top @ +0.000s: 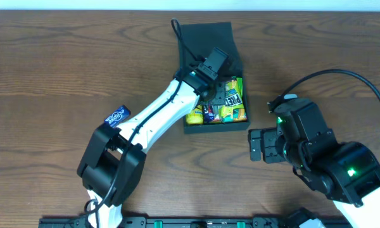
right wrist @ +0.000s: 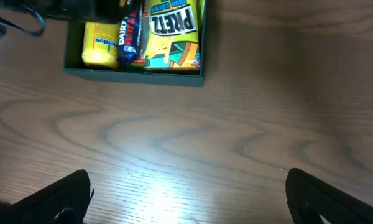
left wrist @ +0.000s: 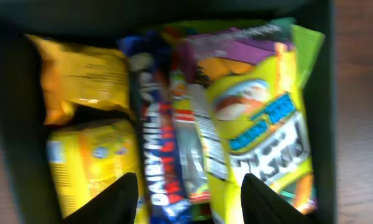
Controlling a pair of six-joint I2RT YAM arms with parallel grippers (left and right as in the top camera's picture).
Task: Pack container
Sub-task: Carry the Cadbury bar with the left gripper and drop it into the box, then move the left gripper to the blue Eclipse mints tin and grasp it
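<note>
The container (top: pixel 216 129) is seen from overhead at the far middle of the table (top: pixel 50 57), with its flap lid (top: pixel 206 38) laid open on its far side. The left arm is stretched across it, so much of the inside is covered in that view. Only a yellow-green pretzel bag (top: pixel 234 96) along the container's right wall and some small packets at its near wall are shown there.

The inside is shown more fully from the left wrist, though blurred. The pretzel bag (left wrist: pixel 261 130) is seen against the right wall, and a blue Dairy Milk bar (left wrist: pixel 154 155) is laid lengthwise beside it toward the middle. A yellow packet (left wrist: pixel 81 81) and a second yellow packet (left wrist: pixel 90 165) are placed by the left wall. The left gripper (left wrist: pixel 189 202) is held over these contents with its fingers spread wide and nothing pinched between them. Whether the contents are touched cannot be told.

From the right wrist the container (right wrist: pixel 133 70) is seen from outside its near wall, and the bag's lettering is sharpest there. The right gripper (right wrist: pixel 189 205) is held over bare wood, nearer than the container and to its right, well apart from it, with its fingers spread and empty.

A small blue packet (top: pixel 116 116) is shown overhead on the table, left of the container.
</note>
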